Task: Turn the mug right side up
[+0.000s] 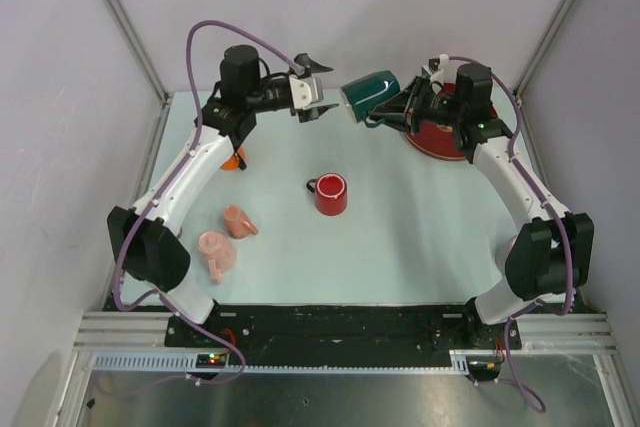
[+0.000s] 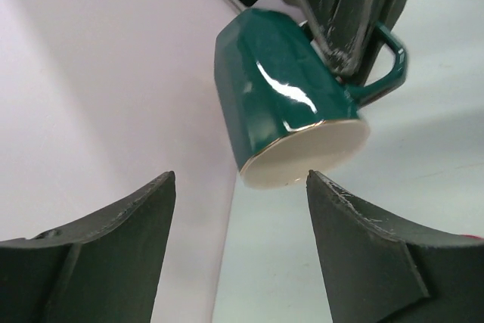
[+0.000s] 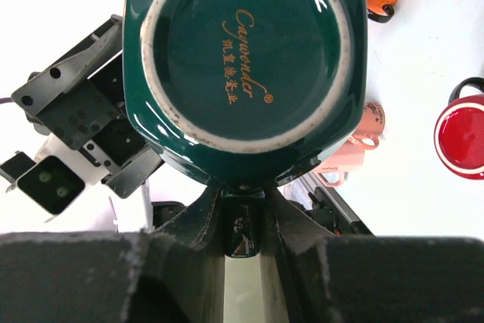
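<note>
Green mug point(image 1: 371, 94) is held on its side in the air over the far middle of the table point(image 1: 420, 237), mouth turned leftward. One orange mug point(image 1: 233, 159) and two pink mugs point(image 1: 240, 219), point(image 1: 214, 250) are seen at the left. The left gripper point(image 1: 322, 87) is spread wide and empty. One red mug point(image 1: 331, 194) stands upside down centrally. The right gripper point(image 1: 385, 110) is clamped on the handle, above one dark red plate point(image 1: 440, 139).
</note>
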### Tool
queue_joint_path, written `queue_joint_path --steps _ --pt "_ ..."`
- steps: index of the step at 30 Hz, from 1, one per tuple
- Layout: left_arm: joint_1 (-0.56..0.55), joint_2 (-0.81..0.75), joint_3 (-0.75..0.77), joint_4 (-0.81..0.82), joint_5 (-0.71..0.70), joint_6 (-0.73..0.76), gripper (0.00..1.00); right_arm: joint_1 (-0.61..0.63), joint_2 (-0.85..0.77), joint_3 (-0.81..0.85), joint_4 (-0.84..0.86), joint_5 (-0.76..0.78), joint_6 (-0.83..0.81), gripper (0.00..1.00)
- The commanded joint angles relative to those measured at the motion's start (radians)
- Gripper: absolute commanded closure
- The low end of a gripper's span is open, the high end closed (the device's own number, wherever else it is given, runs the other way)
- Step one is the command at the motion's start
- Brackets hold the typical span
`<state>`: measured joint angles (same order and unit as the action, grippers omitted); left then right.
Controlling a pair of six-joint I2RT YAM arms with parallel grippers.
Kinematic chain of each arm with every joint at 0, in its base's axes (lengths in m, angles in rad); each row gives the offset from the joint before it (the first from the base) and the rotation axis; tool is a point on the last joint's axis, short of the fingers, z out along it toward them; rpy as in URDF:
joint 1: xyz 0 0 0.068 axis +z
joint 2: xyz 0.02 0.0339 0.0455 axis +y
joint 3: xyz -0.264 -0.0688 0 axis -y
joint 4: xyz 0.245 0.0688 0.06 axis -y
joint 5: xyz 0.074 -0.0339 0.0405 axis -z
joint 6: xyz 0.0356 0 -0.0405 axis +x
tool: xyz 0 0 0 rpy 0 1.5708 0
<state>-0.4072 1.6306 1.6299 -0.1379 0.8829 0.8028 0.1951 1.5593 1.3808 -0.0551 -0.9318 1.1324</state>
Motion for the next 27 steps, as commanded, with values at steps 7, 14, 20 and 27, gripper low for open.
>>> queue_joint_path --steps 7,14,20,27 --pt "-0.045 0.025 0.083 0.007 -0.108 0.095 0.29 0.013 -0.074 0.083 0.096 -0.034 -0.014 1.00" --pt "-0.073 0.035 0.036 0.042 -0.139 0.159 0.33 0.018 -0.065 0.111 0.096 -0.066 -0.023 1.00" --pt "-0.095 0.070 0.022 0.186 -0.177 0.262 0.51 0.030 -0.046 0.122 0.109 -0.110 -0.003 1.00" --pt "-0.110 0.025 -0.089 0.281 -0.171 0.373 0.98 0.018 -0.045 0.122 0.069 -0.112 -0.036 0.98"
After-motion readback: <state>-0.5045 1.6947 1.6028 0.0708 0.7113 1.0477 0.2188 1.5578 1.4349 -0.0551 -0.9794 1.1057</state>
